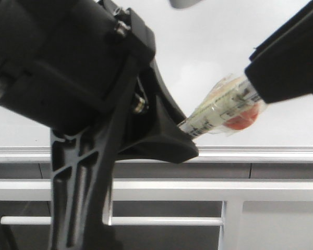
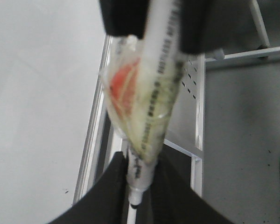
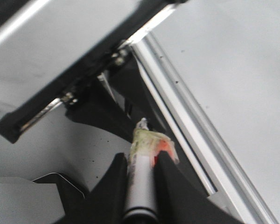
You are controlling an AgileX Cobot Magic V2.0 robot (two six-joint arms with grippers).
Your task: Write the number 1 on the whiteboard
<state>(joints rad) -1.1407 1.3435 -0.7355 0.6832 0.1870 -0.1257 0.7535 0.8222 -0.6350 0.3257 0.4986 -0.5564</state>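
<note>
The whiteboard [image 1: 208,47] is pale grey-white and glossy, filling the far scene. A silver rail runs along its near edge. No stroke shows on it.

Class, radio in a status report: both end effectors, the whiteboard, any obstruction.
Both end effectors, left and right, shut on taped marker. Whiteboard shows no stroke. Left arm blocks much of front view.

White metal frame [image 1: 198,188] (horizontal bar)

Print runs along the marker pen [image 2: 161,60]; too blurred to read.
</note>
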